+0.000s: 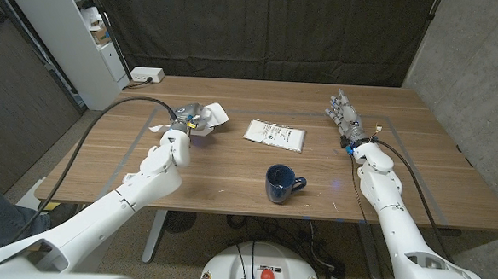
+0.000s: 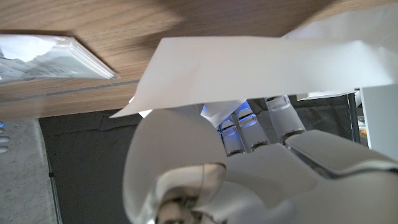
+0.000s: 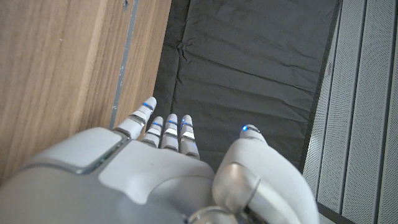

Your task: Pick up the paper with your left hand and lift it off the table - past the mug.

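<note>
A lab — black backdrop curtain (image 1: 263, 29), wooden table (image 1: 230, 168), power strip (image 1: 146, 75)

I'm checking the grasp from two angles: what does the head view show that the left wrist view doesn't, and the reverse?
Head view alone: the blue mug, the right hand with fingers spread, and the table's full layout. Left wrist view alone: the paper's underside over the left hand's fingers. Both: the left hand holding the paper, and the plastic packet on the table.

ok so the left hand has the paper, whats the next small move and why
Probably raise the left hand straight up a little more. It grips the crumpled paper, which looks low over the table. The mug stands off to the right, clear of a vertical lift.
</note>
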Available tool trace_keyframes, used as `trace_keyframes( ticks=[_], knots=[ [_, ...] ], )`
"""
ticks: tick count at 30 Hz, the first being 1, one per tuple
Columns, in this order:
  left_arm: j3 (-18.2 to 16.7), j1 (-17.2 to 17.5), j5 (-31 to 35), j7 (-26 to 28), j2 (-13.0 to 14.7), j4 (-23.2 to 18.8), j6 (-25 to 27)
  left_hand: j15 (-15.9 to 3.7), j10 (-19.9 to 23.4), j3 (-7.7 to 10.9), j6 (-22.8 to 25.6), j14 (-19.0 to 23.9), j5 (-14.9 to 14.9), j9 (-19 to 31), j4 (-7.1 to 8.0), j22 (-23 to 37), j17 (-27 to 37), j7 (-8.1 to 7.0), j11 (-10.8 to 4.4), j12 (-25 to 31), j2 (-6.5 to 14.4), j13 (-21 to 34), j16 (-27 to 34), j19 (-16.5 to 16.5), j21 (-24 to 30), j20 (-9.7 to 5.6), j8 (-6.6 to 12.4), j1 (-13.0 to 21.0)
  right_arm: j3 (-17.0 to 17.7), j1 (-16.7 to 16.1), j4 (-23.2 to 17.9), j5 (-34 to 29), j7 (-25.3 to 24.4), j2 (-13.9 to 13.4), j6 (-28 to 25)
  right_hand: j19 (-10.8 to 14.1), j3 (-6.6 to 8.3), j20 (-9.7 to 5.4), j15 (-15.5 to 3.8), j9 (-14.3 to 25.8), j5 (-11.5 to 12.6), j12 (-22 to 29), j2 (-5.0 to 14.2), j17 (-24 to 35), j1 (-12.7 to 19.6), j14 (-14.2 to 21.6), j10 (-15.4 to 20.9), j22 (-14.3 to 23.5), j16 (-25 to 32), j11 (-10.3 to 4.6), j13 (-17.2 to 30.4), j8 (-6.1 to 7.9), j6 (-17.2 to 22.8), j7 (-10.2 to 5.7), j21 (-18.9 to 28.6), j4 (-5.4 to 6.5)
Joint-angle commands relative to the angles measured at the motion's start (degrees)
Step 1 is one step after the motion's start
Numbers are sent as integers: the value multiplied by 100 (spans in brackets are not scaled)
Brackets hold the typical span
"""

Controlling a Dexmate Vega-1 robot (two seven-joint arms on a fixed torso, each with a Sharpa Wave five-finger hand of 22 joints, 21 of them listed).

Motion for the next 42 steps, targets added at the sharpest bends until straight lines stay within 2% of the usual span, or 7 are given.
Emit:
trace_keyframes(
  ticks=[1, 14, 22, 27, 42],
  knots=[
    [-138, -5, -53, -76, 159, -116, -342, -22, 39, 8, 52, 7, 31, 19, 7, 6, 9, -27, -26, -18, 22, 24, -18, -21, -1, -14, -4, -50, -18, -71, -107, 13, -84, -12, -11, 66, 21, 1, 30, 11, 11, -2, 51, -2, 0, -6, 27, 15, 0, 33, 13, -1, 37, 27, -8, -33],
    [-211, -68, 0, -259, 257, -201, -524, -55, 35, -16, 62, -6, 20, 19, 11, 7, 19, -55, -43, -33, 13, 31, -31, -66, -16, -25, -15, -77, -60, -99, -192, 6, -164, -18, -21, 69, 19, 1, 37, 10, 8, -1, 58, -1, -3, -3, 31, 16, 1, 42, 13, -2, 37, 28, -13, -39],
    [-267, -103, -25, -401, 388, -231, -823, -100, 32, -42, 60, -54, 11, 20, 5, 7, 35, -75, -45, -45, 6, 36, -43, -99, -27, -31, -28, -84, -79, -92, -178, 8, -187, -6, -2, 71, 18, -1, 23, 10, 6, 0, 62, -1, -4, 3, 34, 16, 3, 39, 13, -1, 38, 29, -17, -44],
    [-302, -141, -54, -537, 465, -256, -1013, -129, 27, -107, 65, -99, -14, 21, 63, 6, 45, -130, -69, -60, -11, 42, -65, -178, -57, -16, -41, -197, -86, -88, -176, 6, -202, 0, 8, 71, 18, -2, 23, 10, 5, -2, 66, -1, -4, -1, 30, 16, 2, 43, 13, -2, 37, 31, -20, -47],
    [-422, -207, 1, -795, 572, -409, -1299, -155, 44, -156, 99, -131, -30, 22, 41, 4, 58, -189, -91, -72, -34, 50, -73, -232, -79, -26, -49, -209, -115, -89, -265, -9, -251, -20, -8, 75, 16, 1, 29, 10, 1, 0, 76, 0, -7, -2, 38, 16, 2, 26, 13, -2, 40, 25, -25, -56]
  ],
)
